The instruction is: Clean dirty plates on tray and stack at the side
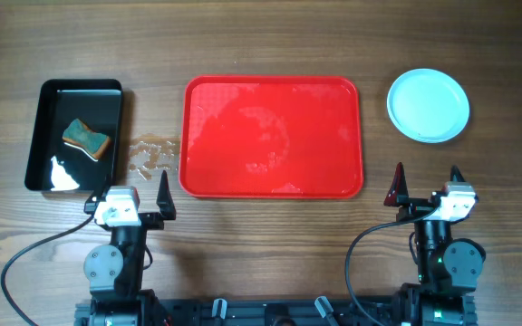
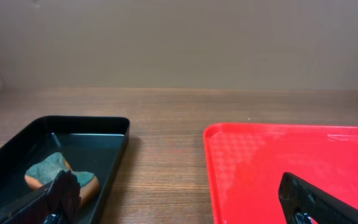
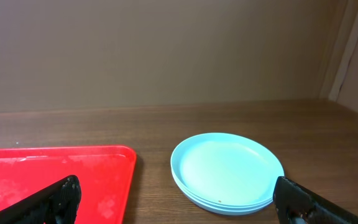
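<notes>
Overhead: plates [image 1: 428, 105] lie beyond the right claw [image 1: 426, 178], spread apart like the left claw [image 1: 127, 188].

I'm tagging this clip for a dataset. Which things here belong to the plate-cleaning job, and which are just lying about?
Job: stack of pale blue plates; red tray; green-and-orange sponge; black tray holding the sponge.

Lying about: water droplets on the wooden table, between the two trays.
</notes>
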Robot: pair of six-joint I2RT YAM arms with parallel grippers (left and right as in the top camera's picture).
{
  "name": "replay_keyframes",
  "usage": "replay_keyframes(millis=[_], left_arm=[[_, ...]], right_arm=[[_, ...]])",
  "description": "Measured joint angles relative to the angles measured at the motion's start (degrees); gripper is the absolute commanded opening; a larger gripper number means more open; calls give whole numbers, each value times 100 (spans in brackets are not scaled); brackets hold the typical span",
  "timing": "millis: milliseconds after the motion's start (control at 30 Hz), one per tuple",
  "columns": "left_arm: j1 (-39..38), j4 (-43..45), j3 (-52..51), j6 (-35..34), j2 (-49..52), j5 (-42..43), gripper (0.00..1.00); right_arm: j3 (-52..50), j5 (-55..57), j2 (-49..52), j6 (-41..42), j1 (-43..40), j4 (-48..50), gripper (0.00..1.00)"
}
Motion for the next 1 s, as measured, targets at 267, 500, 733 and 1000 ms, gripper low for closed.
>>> replay_keyframes(millis=[267, 500, 733, 1000], left_arm=[[0, -2, 0, 0, 0, -109, 100], [0, -2, 0, 0, 0, -149, 100], [0, -2, 0, -2, 0, -151, 100], [0, -2, 0, 0, 0, -214, 100]], right_arm=[[0, 0, 0, 0, 0, 0, 100], [0, 0, 0, 0, 0, 0, 100], [0, 0, 0, 0, 0, 0, 100], [0, 0, 0, 0, 0, 0, 100]])
